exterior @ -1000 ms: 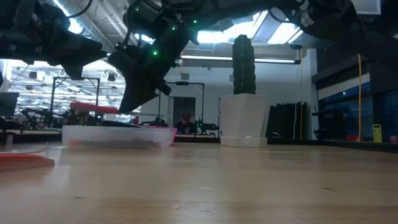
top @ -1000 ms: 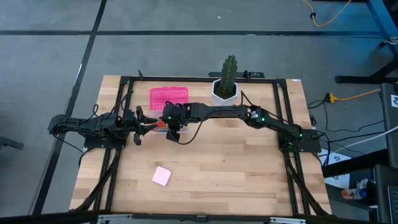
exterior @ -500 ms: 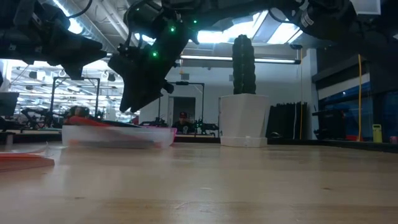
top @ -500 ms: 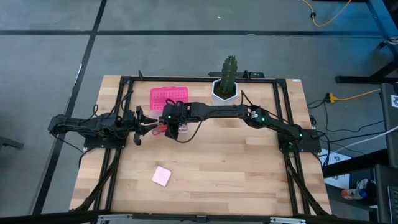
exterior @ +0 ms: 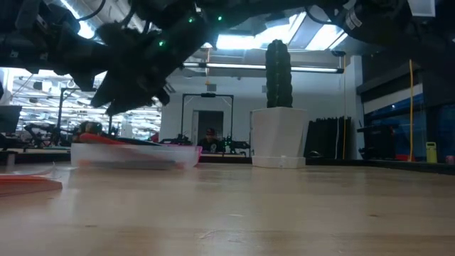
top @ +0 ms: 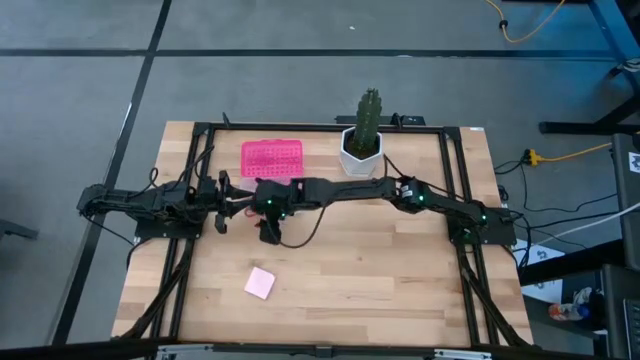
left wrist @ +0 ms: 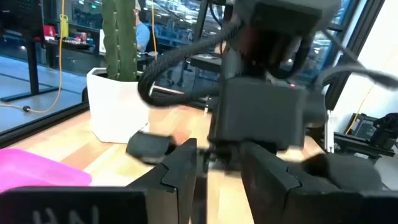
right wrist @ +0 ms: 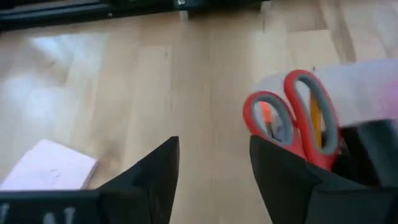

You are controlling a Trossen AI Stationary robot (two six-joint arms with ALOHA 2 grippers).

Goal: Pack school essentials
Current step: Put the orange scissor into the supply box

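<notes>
The red-handled scissors (right wrist: 298, 118) lie on the clear box (exterior: 135, 156), their loops sticking out past its end; they also show in the low view (exterior: 106, 139). Orange pieces show through the loops. My right gripper (right wrist: 214, 168) is open and empty. It hangs above the table just near of the box (top: 268, 230). The pink square pad (top: 260, 283) lies flat on the table nearer the front edge and also shows in the right wrist view (right wrist: 46, 165). My left gripper (top: 228, 205) waits at the box's left end, a narrow gap between its fingers (left wrist: 217, 168).
The pink lid (top: 271, 157) lies on the table behind the box. The cactus in its white pot (top: 362, 135) stands at the far edge, right of the lid. Bare wood lies on the table's near half around the pad.
The scissors have come down from level above the box and now lie on it. My right gripper has let go of them and moved off toward the table's near edge, away from the box. The left arm has kept still.
</notes>
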